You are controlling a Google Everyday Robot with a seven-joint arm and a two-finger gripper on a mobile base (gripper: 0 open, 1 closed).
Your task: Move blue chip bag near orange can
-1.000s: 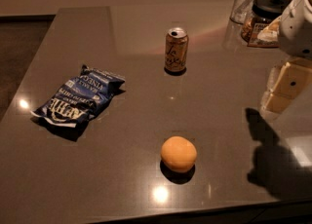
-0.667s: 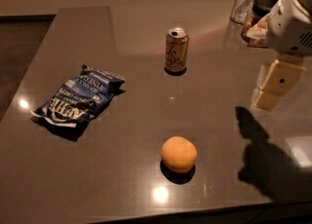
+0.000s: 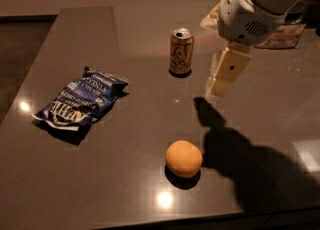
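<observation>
The blue chip bag (image 3: 80,104) lies flat on the left side of the dark table, dark-blue crinkled foil with white lettering. The orange can (image 3: 181,51) stands upright near the table's middle back, silver top showing. My gripper (image 3: 220,83) hangs above the table to the right of the can, pointing down, well apart from the bag. It holds nothing that I can see.
A round orange fruit (image 3: 184,158) sits near the table's front edge, below the gripper. The arm's shadow (image 3: 240,159) falls across the right front of the grey table (image 3: 125,184). A flat packet (image 3: 285,35) lies at the back right.
The arm has swung left and toward the middle of the table, now close to the right of the can. The bag, can and fruit have not moved.
</observation>
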